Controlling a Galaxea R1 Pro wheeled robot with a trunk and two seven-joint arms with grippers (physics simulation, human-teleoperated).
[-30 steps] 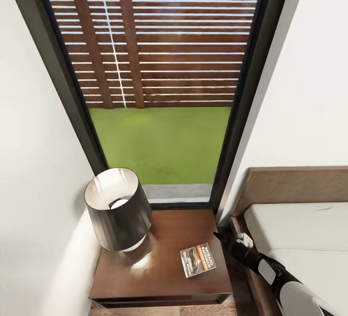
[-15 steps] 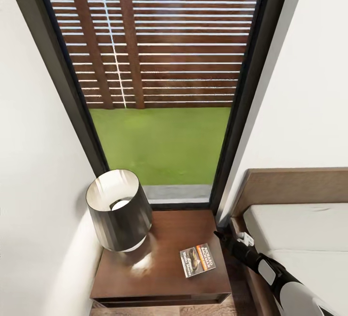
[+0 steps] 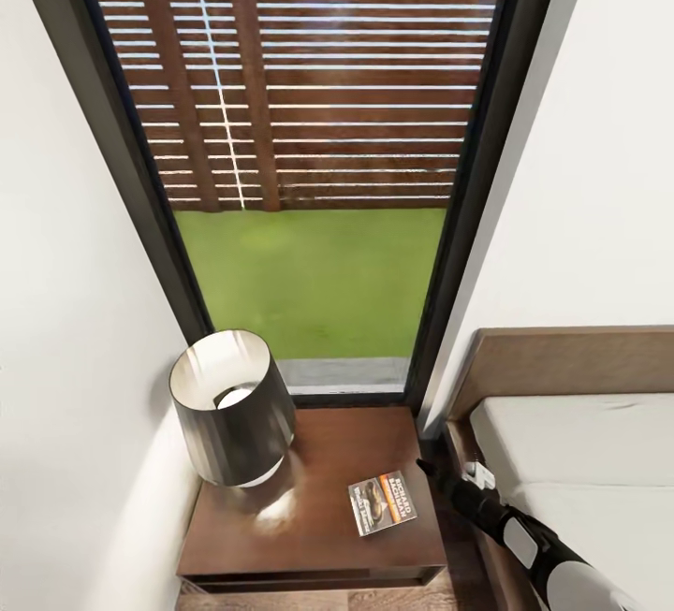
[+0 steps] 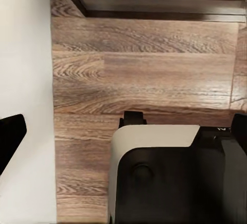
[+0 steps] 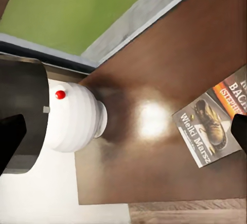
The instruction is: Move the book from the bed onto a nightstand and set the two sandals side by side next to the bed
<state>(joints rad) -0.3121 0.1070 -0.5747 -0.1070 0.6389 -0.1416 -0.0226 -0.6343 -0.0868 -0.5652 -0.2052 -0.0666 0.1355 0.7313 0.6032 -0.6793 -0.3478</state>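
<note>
The book [image 3: 382, 502], grey-covered with an orange band and white lettering, lies flat on the nightstand [image 3: 328, 452], near its front right corner. My right gripper [image 3: 423, 467] hovers just right of the book, between the nightstand and the bed [image 3: 580, 443]. In the right wrist view the book [image 5: 208, 131] rests on the nightstand [image 5: 170, 54], and the right gripper [image 5: 123, 136] is open with nothing between its fingers. My left gripper [image 4: 128, 126] is open and empty above the wood floor. The sandals are out of view.
A lamp [image 3: 232, 405] with a dark shade and white base [image 5: 72, 121] fills the nightstand's back left. A tall black-framed window [image 3: 318, 171] stands behind it, with white walls on both sides. The bed's wooden headboard [image 3: 562, 358] meets the right wall.
My right arm has drawn back slightly from the nightstand. The book has not moved. The view shifted a little.
</note>
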